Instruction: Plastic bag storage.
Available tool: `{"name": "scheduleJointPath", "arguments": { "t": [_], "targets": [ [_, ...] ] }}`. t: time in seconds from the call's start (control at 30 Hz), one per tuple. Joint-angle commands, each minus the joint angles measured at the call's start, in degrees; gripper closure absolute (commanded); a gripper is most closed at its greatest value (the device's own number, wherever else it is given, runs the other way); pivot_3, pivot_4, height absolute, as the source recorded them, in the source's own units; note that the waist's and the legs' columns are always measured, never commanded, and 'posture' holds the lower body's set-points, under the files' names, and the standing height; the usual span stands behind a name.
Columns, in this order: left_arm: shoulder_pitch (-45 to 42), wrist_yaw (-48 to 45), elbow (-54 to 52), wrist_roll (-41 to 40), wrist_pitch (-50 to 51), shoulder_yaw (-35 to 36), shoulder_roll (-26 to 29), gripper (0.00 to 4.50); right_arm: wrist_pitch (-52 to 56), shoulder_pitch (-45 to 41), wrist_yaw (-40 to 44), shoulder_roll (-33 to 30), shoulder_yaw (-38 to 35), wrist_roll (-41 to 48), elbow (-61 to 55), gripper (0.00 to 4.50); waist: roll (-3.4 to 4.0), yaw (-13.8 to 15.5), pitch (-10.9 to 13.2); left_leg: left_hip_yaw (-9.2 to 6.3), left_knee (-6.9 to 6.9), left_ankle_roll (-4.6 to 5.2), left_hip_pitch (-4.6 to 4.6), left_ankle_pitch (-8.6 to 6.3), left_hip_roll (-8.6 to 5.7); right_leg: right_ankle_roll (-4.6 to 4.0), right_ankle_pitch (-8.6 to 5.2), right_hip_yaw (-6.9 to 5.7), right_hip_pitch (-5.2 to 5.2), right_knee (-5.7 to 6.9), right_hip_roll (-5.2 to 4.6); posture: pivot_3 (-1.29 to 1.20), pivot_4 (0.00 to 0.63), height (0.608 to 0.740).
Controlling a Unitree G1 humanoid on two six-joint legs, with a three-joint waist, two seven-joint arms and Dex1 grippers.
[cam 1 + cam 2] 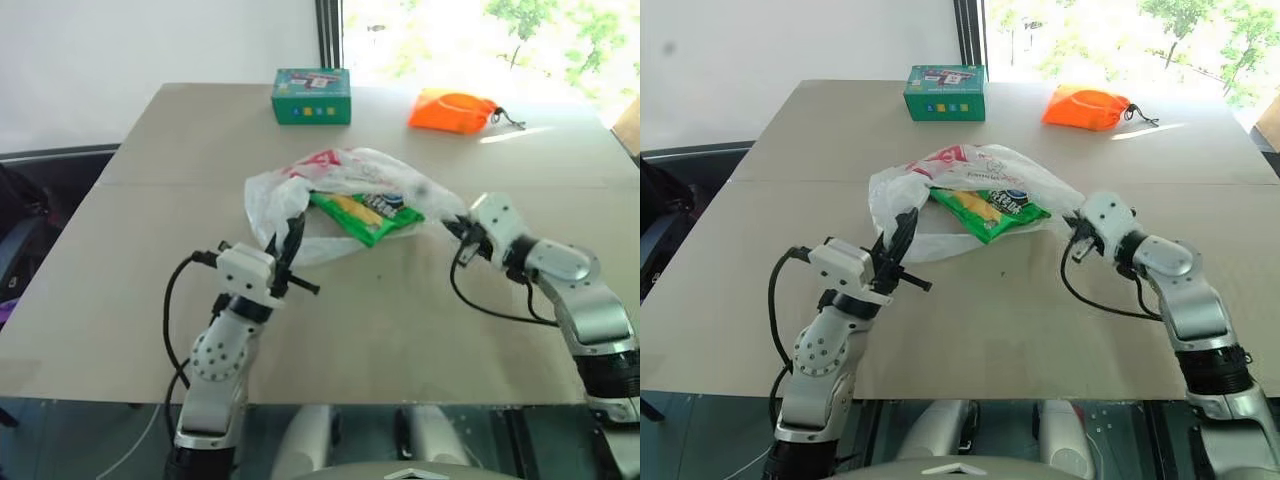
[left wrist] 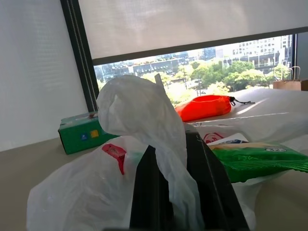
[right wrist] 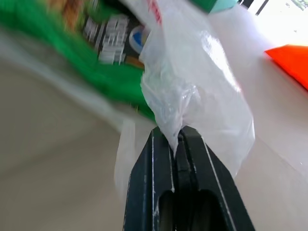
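the plastic bag (image 1: 350, 175) is translucent white with red marks, the snack packet (image 1: 365, 213) in it green with yellow and dark print, the box (image 1: 312, 96) near the table's (image 1: 150, 210) far edge teal-green, the pouch (image 1: 452, 110) orange, the beige table plain.

A pale beige table (image 1: 120, 330) stands before a plain white wall (image 1: 150, 40). Behind it, a dark-framed window (image 2: 202, 72) with a half-drawn blind admits bright daylight over trees and buildings.
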Motion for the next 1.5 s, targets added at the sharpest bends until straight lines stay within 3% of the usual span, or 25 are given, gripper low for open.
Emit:
{"name": "scheduleJointPath", "arguments": {
  "t": [0.03, 0.2, 0.37, 0.43, 0.47, 0.6, 0.8, 0.9, 1.0, 1.17, 1.27, 1.43, 1.5],
  "targets": [
    [-12.17, 2.85, 7.05, 0.97, -0.79, 4.27, 1.15, 4.5, 4.49, -10.25, -4.47, 4.89, -7.96, 8.83, 2.22, 4.48, 0.01, 0.06, 0.03, -0.04, 0.09, 0.0, -0.03, 0.0, 0.0, -0.01, 0.01, -0.03, 0.0, 0.04, 0.05, 0.0, 0.15, 0.74],
    [-39.07, 7.08, 25.94, -2.38, 0.38, 12.11, 4.78, 4.5, 3.68, -28.5, -10.57, 9.57, -15.45, 14.54, 15.38, 4.48, -0.06, 0.18, 0.12, -0.25, 0.4, 0.0, -0.01, 0.02, -0.05, -0.05, 0.19, -0.17, 0.21, 0.05, 0.36, 0.0, 0.15, 0.74],
    [-59.1, 7.02, 43.47, -5.92, 3.29, 16.95, 9.6, 4.5, -4.81, -42.36, -14.82, 8.78, -21.14, 15.58, 29.98, 4.48, -0.05, -0.04, 0.11, -0.13, 0.18, -0.28, -0.08, 0.17, -0.04, -0.01, 0.21, -0.1, 0.09, -0.13, 0.36, 0.0, 0.15, 0.74],
    [-64.27, 5.89, 48.26, -6.14, 2.6, 17.47, 11.76, 4.5, -8.0, -45.48, -15.08, 8.15, -21.97, 15.59, 33.6, 4.48, -0.06, -0.56, 0.12, -0.1, 0.14, -0.3, -0.51, 0.18, -0.06, -0.01, 0.21, -0.1, -0.3, -0.06, 0.31, 0.0, 0.15, 0.74],
    [-65.85, 4.73, 50.09, -5.87, 1.43, 17.17, 12.93, 4.5, -9.24, -46.16, -14.62, 7.78, -21.79, 15.46, 34.57, 4.48, -0.06, -0.78, 0.12, -0.15, 0.26, -0.33, -1.16, 0.2, -0.1, 0.0, 0.22, -0.16, -0.89, -0.01, 0.27, 0.0, 0.15, 0.74],
    [-66.45, 0.85, 51.51, -5.61, 0.09, 16.09, 15.75, 4.5, -10.82, -45.22, -12.88, 6.14, -20.92, 15.44, 33.91, 4.48, -0.05, -2.62, 0.13, -0.06, 0.05, -0.36, -1.27, 0.22, -0.35, 0.04, 0.21, -0.28, -1.2, -0.04, -0.15, 0.0, 0.15, 0.74],
    [-51.2, -3.7, 36.24, -8.37, 5.05, 15.45, 15.1, 4.5, -1.93, -36.47, -8.81, 3.64, -20.26, 21.21, 21.83, 4.48, -0.04, -4.07, 0.13, -0.03, -0.33, -0.36, -1.22, 0.22, -0.38, 0.15, 0.14, -0.31, -1.26, -0.08, -0.46, 0.0, 0.15, 0.74],
    [-38.63, -6.65, 22.23, -12.77, 10.61, 15.08, 14.43, 4.5, 8.41, -25.65, -3.35, 0.45, -18.57, 27.82, 10.38, 3.77, 0.01, -4.23, 0.05, -0.05, -0.45, -0.36, -1.18, 0.22, -0.32, 0.15, 0.14, -0.26, -1.24, -0.08, -0.47, 0.0, 0.15, 0.74],
    [-26.64, -7.94, 10.03, -17.05, 16.27, 15.59, 14.94, 3.72, 16.29, -13.61, 1.49, -3.75, -17.72, 33.54, 1.38, 2.36, 0.0, -4.04, 0.06, -0.04, -0.46, -0.34, -1.27, 0.21, -0.32, 0.16, 0.14, -0.12, -1.22, -0.13, -0.48, 0.0, 0.15, 0.74],
    [-7.38, -12.43, -5.02, -22.49, 21.47, 16.01, 16.63, 1.45, 21.69, 6.22, 11.23, -8.9, -18.57, 39.59, -6.39, 0.02, 0.02, -2.92, 0.08, 0.07, 0.09, -0.23, -0.99, 0.14, -0.15, 0.24, 0.08, 0.03, -0.81, -0.15, -0.43, 0.0, 0.15, 0.74],
    [2.23, -14.2, -9.49, -23.99, 21.14, 15.62, 15.85, 0.07, 13.64, 14.13, 14.43, -10.98, -15.26, 31.57, -5.94, 0.0, 0.08, -2.21, 0.2, 0.16, 0.23, 0.22, -0.36, -0.12, -0.09, 0.22, 0.09, 0.06, -0.21, -0.04, -0.34, 0.0, 0.15, 0.74],
    [20.35, -17.57, -8.57, -16.84, 12.73, 14.28, 14.38, 0.07, -3.04, 21.35, 17.2, -8.88, -12.83, 20.91, 1.14, 0.0, 0.08, -2.09, 0.23, 0.39, 0.26, 0.29, 1.11, -0.11, 0.09, -0.06, -0.04, 0.22, 1.23, -0.2, -0.27, 0.0, 0.15, 0.74],
    [23.92, -16.64, -5.64, -13.47, 9.22, 14.99, 13.51, 0.07, -10.16, 23.34, 18.89, -8.37, -11.94, 17.06, 4.28, 0.0, 0.04, -1.89, 0.29, 0.44, 0.26, 0.3, 1.17, -0.12, 0.19, -0.06, -0.05, 0.25, 1.27, -0.24, -0.32, 0.0, 0.15, 0.74]
  ]
}}
